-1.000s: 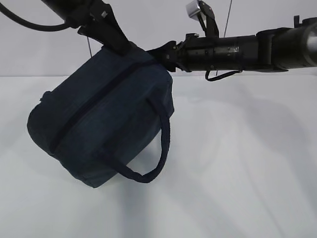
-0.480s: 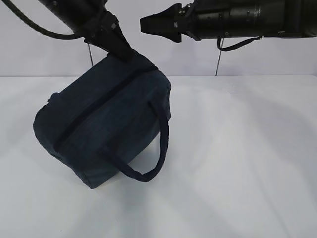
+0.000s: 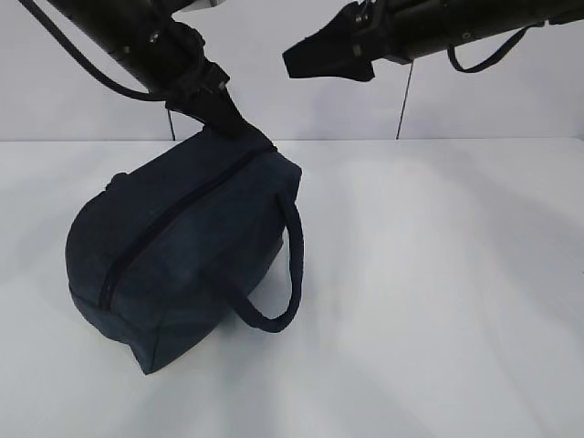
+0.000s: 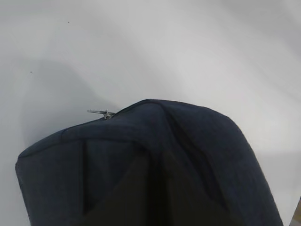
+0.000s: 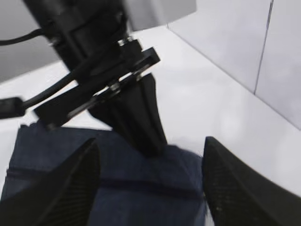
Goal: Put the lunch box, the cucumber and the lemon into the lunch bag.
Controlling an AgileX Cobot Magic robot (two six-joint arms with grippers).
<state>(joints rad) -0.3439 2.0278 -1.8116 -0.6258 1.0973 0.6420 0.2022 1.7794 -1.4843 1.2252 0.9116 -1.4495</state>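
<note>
Pinched by one top corner: the dark navy, boxy fabric lunch bag [image 3: 178, 242], tilted, far lower edge resting on the plain white table [image 3: 438, 292], zipper line running diagonally across the upturned face. Held up most likely to keep the soft body steady for opening. At that corner, the black left gripper [image 3: 239, 130], fingers pressed together on a fold of cloth. Above and to the right of the bag, clear of it, the black right gripper [image 3: 306, 57], textured fingers [image 5: 75, 186] spread wide, holding nothing. Near the bag's far end, a thin silver zipper pull [image 4: 104, 113]. Below the bag's side, a rounded strap handle [image 3: 278, 292] hanging in a loop. Weave matte and slightly coarse. No lunch box, cucumber or lemon in view.
</note>
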